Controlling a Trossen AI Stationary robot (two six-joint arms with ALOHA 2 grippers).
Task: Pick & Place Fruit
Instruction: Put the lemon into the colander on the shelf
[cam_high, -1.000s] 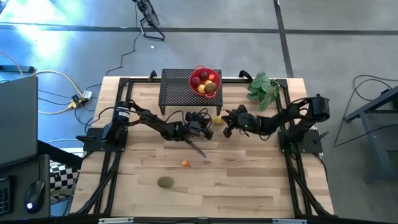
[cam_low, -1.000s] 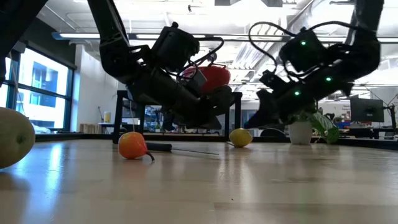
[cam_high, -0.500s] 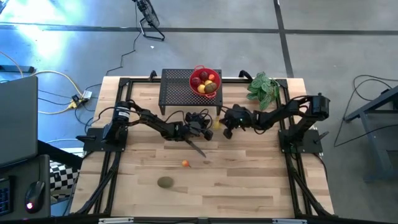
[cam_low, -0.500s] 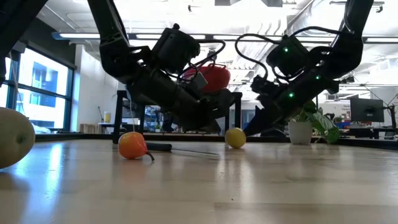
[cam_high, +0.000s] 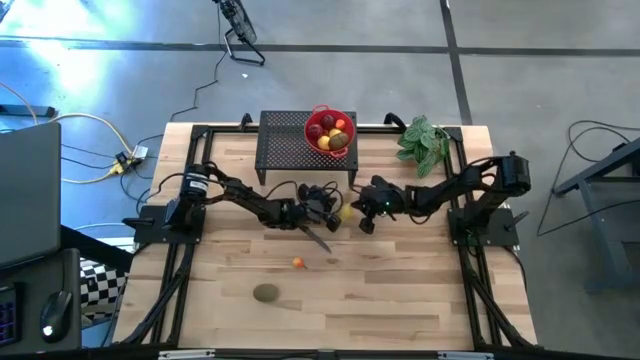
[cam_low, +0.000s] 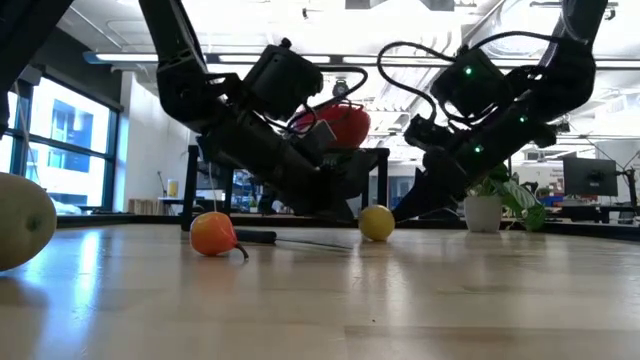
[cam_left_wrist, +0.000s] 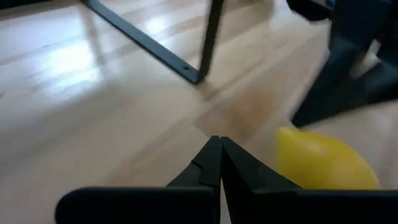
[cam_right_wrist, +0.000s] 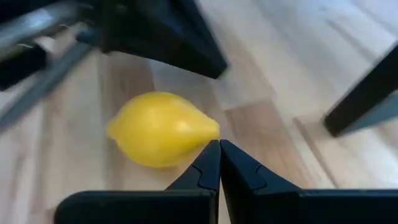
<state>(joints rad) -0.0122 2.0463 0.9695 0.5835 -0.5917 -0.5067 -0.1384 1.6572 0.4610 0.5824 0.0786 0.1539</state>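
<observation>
- Lemon (cam_high: 346, 212) lies on the worktop (cam_high: 400, 290) just below centre of the high view, in the gap between the two pincers, below the black mesh rack (cam_high: 285, 140).
- Right pincer (cam_high: 364, 212) sits just right of the lemon; left pincer (cam_high: 328, 213) just left of it. Both are close; the right one looks marginally nearer, and the lemon fills more of its wrist view.
- Both pincers are seen fully closed, tips pressed together, nothing held (right (cam_right_wrist: 219, 144), left (cam_left_wrist: 219, 140)).
- In the right wrist view the lemon (cam_right_wrist: 163, 129) lies just ahead of the tips and off to one side, long axis roughly across the pincer's pointing line. Contact cannot be told.
- Judgement: the right pincer must be opened before any grasp; closing across the short axis looks feasible.
- Risk: the lemon may be nudged and rolled toward the left pincer.
- Red bowl (cam_high: 311, 136) on the rack already holds fruit; orange fruit (cam_high: 297, 263) and kiwi (cam_high: 265, 293) lie lower on the worktop.
</observation>
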